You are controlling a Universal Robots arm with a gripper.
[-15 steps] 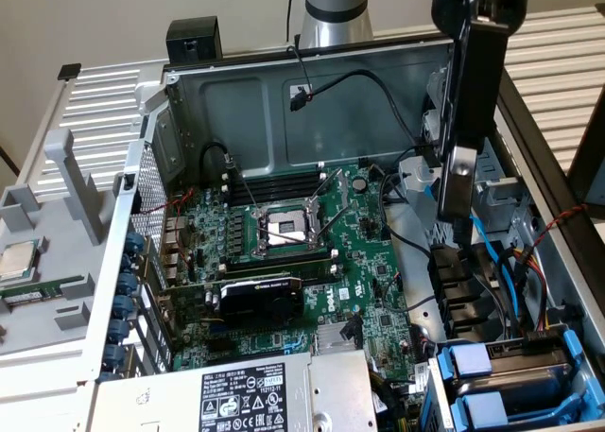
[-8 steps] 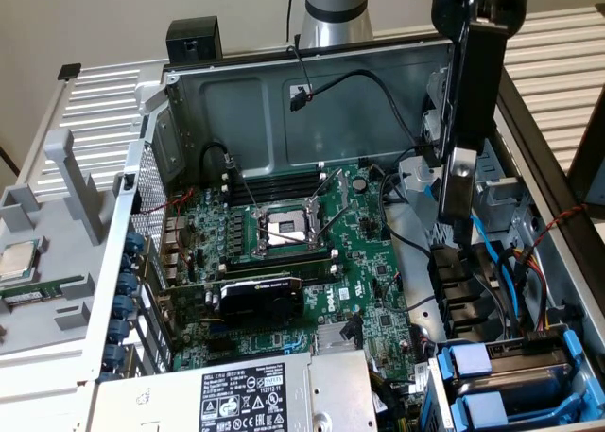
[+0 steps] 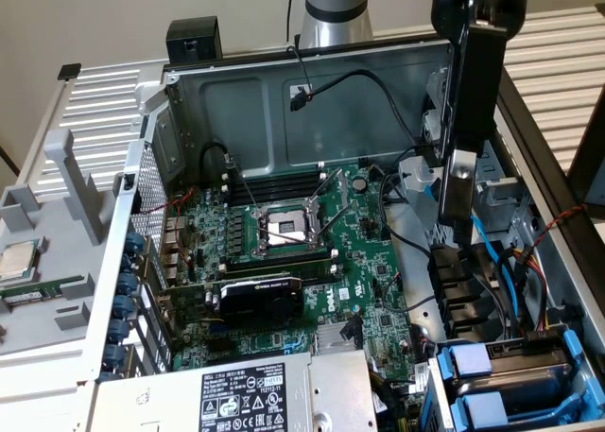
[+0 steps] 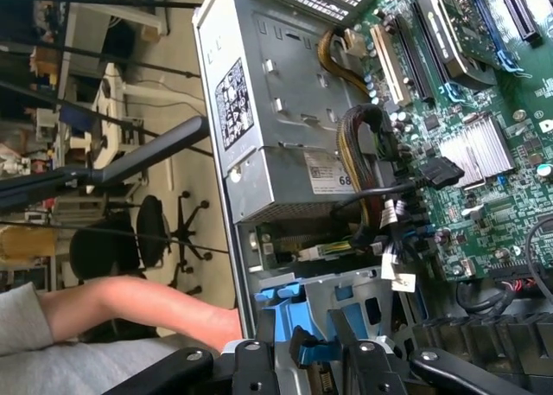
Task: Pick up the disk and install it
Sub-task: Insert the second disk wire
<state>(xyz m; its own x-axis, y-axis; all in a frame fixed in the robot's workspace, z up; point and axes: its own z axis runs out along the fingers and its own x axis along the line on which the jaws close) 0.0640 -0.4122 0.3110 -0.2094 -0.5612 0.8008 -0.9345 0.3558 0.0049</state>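
An open computer case (image 3: 236,101) lies on its side on the surface, its green motherboard (image 3: 312,252) exposed; the power supply (image 3: 255,394) sits along the case's near edge in the exterior view. The end effector (image 3: 460,191) hangs above the case's inner side, toward the exterior view's right, over black cables (image 3: 416,243) beside the motherboard; whether its fingers are apart or closed cannot be told. In the wrist view the black fingers (image 4: 246,360) sit just above blue plastic (image 4: 285,304) and grey metal of the drive bay (image 4: 363,300); touching or apart cannot be told. The disk (image 3: 515,389), in its blue frame, lies in the bay at the case's near corner on the exterior view's right, with another blue-framed drive beside it; which of the two is which cannot be told. A person's arm (image 4: 130,304) in a grey sleeve reaches toward the case's outer wall in the wrist view.
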